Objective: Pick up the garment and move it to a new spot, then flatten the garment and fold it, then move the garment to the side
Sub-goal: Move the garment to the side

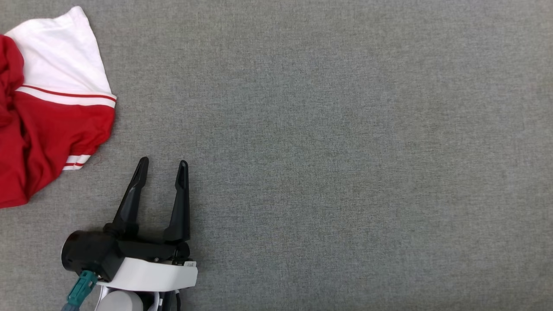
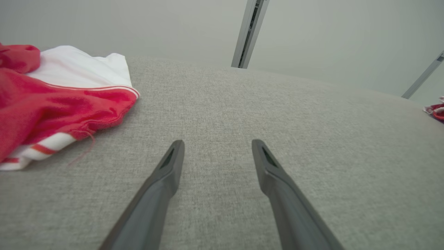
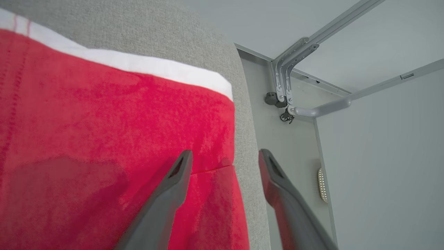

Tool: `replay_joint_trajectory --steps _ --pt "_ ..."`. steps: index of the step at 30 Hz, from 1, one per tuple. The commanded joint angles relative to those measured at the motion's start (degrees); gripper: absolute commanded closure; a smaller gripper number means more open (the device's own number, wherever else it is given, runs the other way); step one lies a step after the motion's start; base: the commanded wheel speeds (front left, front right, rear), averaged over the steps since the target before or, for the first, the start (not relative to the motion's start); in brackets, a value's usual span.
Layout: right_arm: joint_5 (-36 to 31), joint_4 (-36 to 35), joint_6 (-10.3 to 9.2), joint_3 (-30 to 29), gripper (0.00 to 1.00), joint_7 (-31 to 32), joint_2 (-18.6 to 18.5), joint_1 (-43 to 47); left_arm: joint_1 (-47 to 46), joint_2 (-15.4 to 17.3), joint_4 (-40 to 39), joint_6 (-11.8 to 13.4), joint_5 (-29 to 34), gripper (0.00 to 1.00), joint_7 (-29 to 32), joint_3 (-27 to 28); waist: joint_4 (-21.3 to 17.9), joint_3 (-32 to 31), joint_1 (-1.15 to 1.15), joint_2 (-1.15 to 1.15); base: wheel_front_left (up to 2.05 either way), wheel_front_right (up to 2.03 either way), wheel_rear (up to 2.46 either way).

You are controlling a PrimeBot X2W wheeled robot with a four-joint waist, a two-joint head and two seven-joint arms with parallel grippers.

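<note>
The garment (image 1: 52,108) is red with a white panel and thin stripes. In the head view it lies crumpled at the far left of the grey woven surface (image 1: 345,151), partly cut off by the picture's edge. The left gripper (image 1: 163,162) sits near it, below and to its right, not touching it. Its jaws stand moderately apart, with bare surface between them and nothing held.

The left wrist view agrees: the left gripper (image 2: 218,142) is spread over plain surface (image 2: 242,104). The garment (image 2: 62,100) lies off to the left of the jaws, with a red-striped white hem and a loose thread nearest them and the white part behind. At that view's far right edge a small bit of red and white fabric (image 2: 435,110) shows, too small to make out.

In the right wrist view the right gripper (image 3: 225,152) also has its jaws apart, with nothing gripped between them. One jaw is over a red cloth (image 3: 104,132) that has a white band (image 3: 138,64) along its far side and lies flat by the edge of the surface (image 3: 138,21). The other jaw is past that edge, and a grey metal frame (image 3: 295,66) shows beyond. I cannot tell whether this red cloth is the same garment — nor whether the jaw touches it
</note>
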Motion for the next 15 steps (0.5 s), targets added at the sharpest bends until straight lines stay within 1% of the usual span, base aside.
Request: replay_joint_trajectory --steps 1,3,6,10,12,15 --pt "-1.5 0.5 -0.03 -0.7 0.0 -2.0 0.2 -0.9 0.5 0.5 1.3 0.5 -0.5 0.0 0.3 0.5 0.0 -0.8 0.0 0.0 0.0 0.0 0.0" --pt "-2.5 0.9 -0.03 -2.3 0.0 -5.1 1.4 -0.9 0.5 0.5 1.4 0.8 -1.3 0.0 0.2 0.3 -0.2 -2.4 0.0 0.0 0.0 0.0 0.0" --pt "-3.7 -0.6 -0.03 -4.7 0.0 -11.5 3.1 1.2 1.5 0.4 1.7 1.3 -2.4 0.0 0.2 0.2 -0.4 -6.0 0.0 0.0 0.0 0.0 0.0" --pt "-3.5 -5.5 -0.03 -8.1 0.0 -19.7 8.9 7.7 4.3 0.4 2.5 2.3 -3.9 0.0 0.2 0.8 -0.6 -13.0 0.0 0.0 0.0 0.0 0.0" --pt "-3.6 -9.2 -0.03 -9.2 0.0 -22.8 11.7 12.5 6.1 0.4 2.7 2.7 -4.4 0.0 0.2 1.3 -0.8 -16.4 0.0 0.0 0.0 0.0 0.0" --pt "-4.7 -14.8 -0.02 -10.2 0.0 -26.9 17.2 21.5 8.6 0.4 2.8 3.3 -4.9 0.0 0.2 2.2 -0.8 -21.0 0.0 0.0 0.0 0.0 0.0"
